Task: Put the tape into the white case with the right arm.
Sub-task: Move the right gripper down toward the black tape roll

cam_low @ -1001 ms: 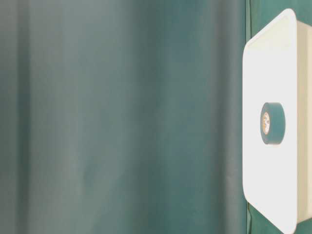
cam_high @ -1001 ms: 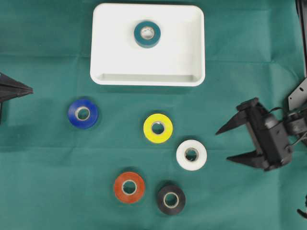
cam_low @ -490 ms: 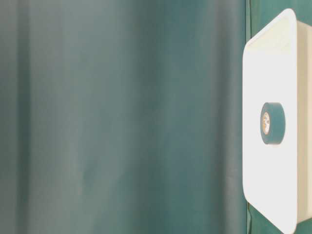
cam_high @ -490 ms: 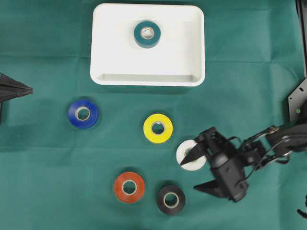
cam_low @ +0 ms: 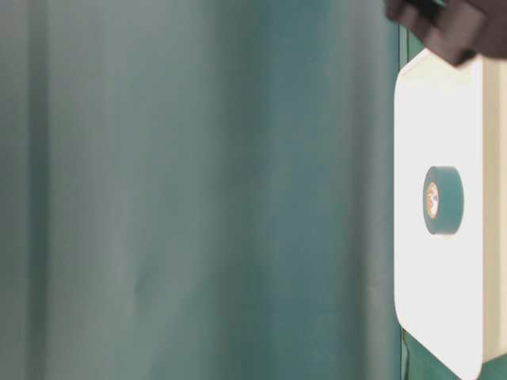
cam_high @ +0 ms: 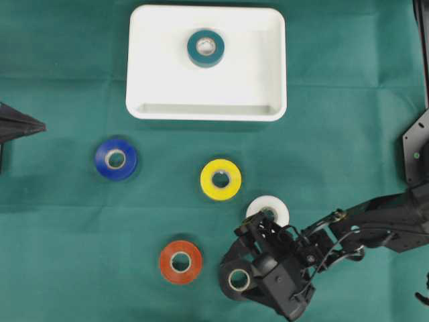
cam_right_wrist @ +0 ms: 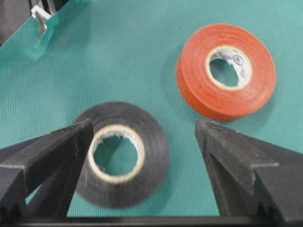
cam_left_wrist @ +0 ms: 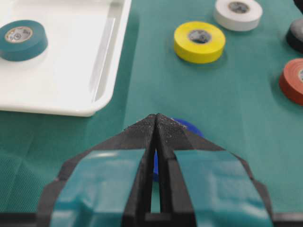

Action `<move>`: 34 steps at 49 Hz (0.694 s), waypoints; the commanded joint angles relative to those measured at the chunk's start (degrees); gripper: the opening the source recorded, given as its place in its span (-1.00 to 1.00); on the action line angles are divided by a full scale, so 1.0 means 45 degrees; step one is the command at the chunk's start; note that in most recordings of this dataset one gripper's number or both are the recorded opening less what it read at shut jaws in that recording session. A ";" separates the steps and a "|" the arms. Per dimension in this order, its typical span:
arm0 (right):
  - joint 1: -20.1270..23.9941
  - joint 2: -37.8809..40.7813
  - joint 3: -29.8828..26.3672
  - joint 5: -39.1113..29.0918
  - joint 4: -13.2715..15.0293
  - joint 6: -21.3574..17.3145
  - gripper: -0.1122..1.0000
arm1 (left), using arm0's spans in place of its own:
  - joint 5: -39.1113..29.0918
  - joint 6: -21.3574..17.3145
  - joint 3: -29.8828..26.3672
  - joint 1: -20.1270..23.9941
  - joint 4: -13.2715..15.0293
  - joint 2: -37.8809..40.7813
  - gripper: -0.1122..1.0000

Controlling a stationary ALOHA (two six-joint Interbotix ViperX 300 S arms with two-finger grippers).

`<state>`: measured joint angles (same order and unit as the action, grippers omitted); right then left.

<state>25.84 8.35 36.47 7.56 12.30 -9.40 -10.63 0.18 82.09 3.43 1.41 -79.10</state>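
The white case [cam_high: 268, 60] lies at the back of the green cloth, holding a teal tape roll [cam_high: 206, 47]. My right gripper [cam_high: 236, 268] hovers open over the black tape [cam_high: 234, 280] at the front. In the right wrist view the black tape [cam_right_wrist: 120, 153] lies flat between the spread fingers of the right gripper [cam_right_wrist: 143, 130], close against the left finger with a wide gap to the right one. My left gripper [cam_high: 40, 125] rests shut and empty at the left edge. In its own view the left gripper [cam_left_wrist: 156, 118] points over the blue tape [cam_left_wrist: 189, 126].
Loose rolls lie on the cloth: blue [cam_high: 115, 159], yellow [cam_high: 220, 179], white [cam_high: 268, 208] just behind the right gripper, and orange [cam_high: 180, 261] left of the black roll. A dark blurred arm part [cam_low: 444, 24] crosses the table-level view above the case [cam_low: 444, 301].
The right arm has swung from the right edge leftward and forward, passing the white roll, and now straddles the black roll. Its jaws stayed open. The left gripper has not moved.
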 commanded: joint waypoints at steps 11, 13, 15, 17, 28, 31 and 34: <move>0.0039 0.0234 -0.0527 -0.0352 0.0020 -0.0020 0.29 | 0.0059 0.0020 -0.0137 0.0059 0.0020 0.0078 -0.78; 0.0039 0.0254 -0.0547 -0.0527 0.0020 -0.0020 0.29 | 0.0059 0.0020 -0.0137 0.0059 0.0020 0.0078 -0.78; 0.0039 0.0254 -0.0605 -0.0723 0.0020 -0.0020 0.29 | 0.0059 0.0020 -0.0137 0.0059 0.0020 0.0078 -0.78; 0.0039 0.0254 -0.0645 -0.0957 0.0020 -0.0020 0.29 | 0.0059 0.0020 -0.0137 0.0059 0.0000 0.0078 -0.78; 0.0039 0.0469 -0.1250 -0.2793 0.0020 -0.0020 0.29 | 0.0059 0.0020 -0.0137 0.0059 0.0020 0.0078 -0.78; 0.0039 0.0625 -0.1504 -0.3262 0.0020 -0.0020 0.29 | 0.0059 0.0020 -0.0137 0.0059 0.0020 0.0078 -0.78; 0.0039 0.0820 -0.1836 -0.3691 0.0020 -0.0020 0.29 | 0.0059 0.0020 -0.0137 0.0059 0.0020 0.0078 -0.78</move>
<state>25.84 12.13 31.03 -7.03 12.30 -9.40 -10.72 0.18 82.09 3.43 1.41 -79.10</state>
